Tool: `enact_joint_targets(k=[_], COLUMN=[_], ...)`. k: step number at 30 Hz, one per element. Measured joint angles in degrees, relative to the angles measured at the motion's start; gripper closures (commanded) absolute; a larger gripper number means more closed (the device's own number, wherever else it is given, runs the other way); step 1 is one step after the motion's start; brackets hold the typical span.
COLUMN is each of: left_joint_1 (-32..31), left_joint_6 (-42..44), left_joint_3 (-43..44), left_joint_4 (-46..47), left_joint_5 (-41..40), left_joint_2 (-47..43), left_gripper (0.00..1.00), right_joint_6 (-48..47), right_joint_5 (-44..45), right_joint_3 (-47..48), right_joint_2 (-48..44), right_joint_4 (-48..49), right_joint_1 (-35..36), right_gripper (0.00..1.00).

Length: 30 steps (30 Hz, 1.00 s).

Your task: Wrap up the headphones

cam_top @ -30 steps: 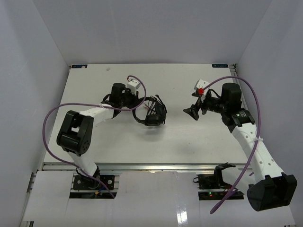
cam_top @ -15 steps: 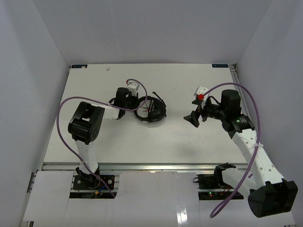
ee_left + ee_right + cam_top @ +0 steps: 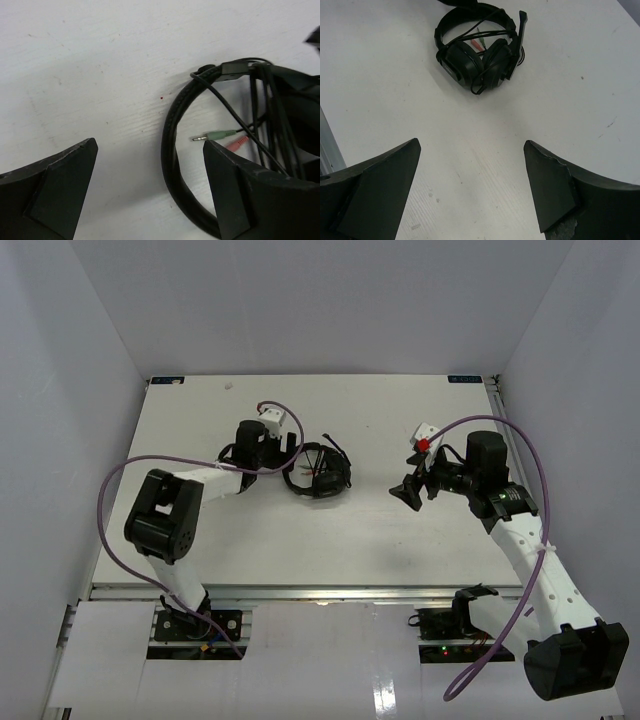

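The black headphones [image 3: 320,474] lie on the white table [image 3: 200,410] near its middle, with the thin cable looped over the ear cups [image 3: 476,64]. The mic boom [image 3: 521,30] sticks out at the far side. My left gripper [image 3: 287,461] is open right at the headband [image 3: 172,150], which curves between its fingers close to the right one. Green [image 3: 220,134] and pink [image 3: 238,143] plugs lie inside the band's arc. My right gripper [image 3: 408,476] hangs open and empty, to the right of the headphones and apart from them [image 3: 471,143].
Light walls close the table in on the left, back and right. Purple robot cables [image 3: 108,502] arc over each arm [image 3: 535,455]. The metal front rail [image 3: 300,590] marks the near edge.
My left gripper was shut at the headphones and now stands wide open, with its arm shifted slightly. The right arm drew back a little, then stayed put.
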Motion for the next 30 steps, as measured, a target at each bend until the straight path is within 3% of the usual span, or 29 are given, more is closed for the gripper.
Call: enact_joint_targets(k=[7,20,23,30], left_joint_1=[0.0,0.2,0.2,0.3], left_joint_6=[-1.8,-10.3,-11.2,-14.5], left_joint_3=[-8.3,-19.2,-20.9,-21.5], left_joint_4=[-4.0,-18.4,-20.7,-25.5], left_joint_5=[3.2,12.7,14.0,16.0], left_joint_2=[-19.6,-66.9,-71.8,-72.7], left_gripper=[0.02,0.02,0.02,0.02], right_joint_6=[3.4,16.7,19.0,21.9], right_joint_5=[4.1,16.2,17.0,20.9], right_joint_3=[0.0,-0.2,-0.7,-0.7], right_joint_2=[-0.2,-7.1,-8.1,-10.1], right_joint_4=[-1.9,-2.7,-2.6,-2.2], right_joint_1=[0.0,-2.3,-4.7,-7.3], right_gripper=[0.10,0.10,0.10,0.10])
